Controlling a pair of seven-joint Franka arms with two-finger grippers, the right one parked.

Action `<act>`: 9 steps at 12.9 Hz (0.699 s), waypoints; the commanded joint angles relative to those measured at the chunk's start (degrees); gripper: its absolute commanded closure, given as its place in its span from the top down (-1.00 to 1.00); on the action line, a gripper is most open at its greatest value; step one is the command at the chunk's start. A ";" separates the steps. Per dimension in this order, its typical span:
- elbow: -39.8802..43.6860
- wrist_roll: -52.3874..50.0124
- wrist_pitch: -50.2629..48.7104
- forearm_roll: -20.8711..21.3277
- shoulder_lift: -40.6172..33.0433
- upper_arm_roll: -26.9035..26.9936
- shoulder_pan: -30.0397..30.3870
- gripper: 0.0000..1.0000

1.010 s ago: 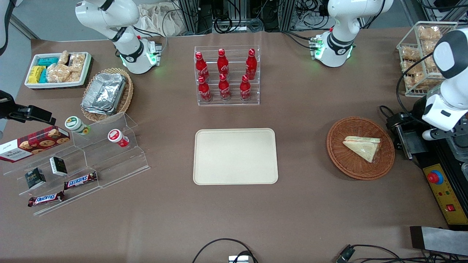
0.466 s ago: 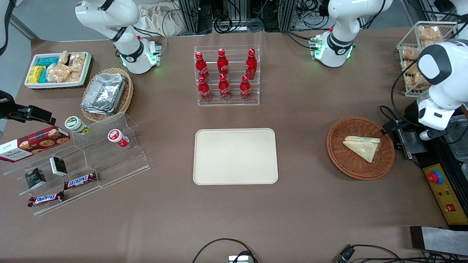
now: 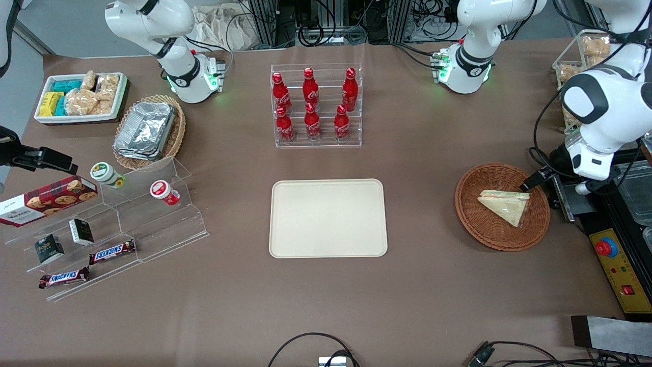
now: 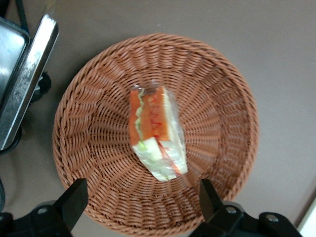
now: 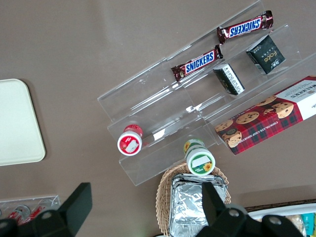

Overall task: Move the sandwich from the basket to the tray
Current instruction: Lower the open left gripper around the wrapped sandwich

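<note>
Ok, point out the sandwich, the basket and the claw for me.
sandwich (image 4: 157,132): left wrist view, on its orange filling edge.
basket (image 3: 476,227): front view, on its woven rim.
claw (image 4: 140,210): left wrist view, open above the basket, midway between its fingertips.

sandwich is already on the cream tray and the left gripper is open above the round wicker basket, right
Not quite. The sandwich lies in the round wicker basket, not on the cream tray, which holds nothing. The left wrist view shows this, with the open gripper above the basket.
</note>
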 commanded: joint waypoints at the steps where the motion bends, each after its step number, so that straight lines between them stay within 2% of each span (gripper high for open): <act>1: -0.12 -1.04 3.27 -3.21 2.94 -0.39 1.55 1.00; 3: -0.12 -1.65 5.90 -5.14 4.79 -0.39 1.56 1.00; 9: 0.23 -5.43 8.81 -5.50 6.82 -0.92 0.77 1.00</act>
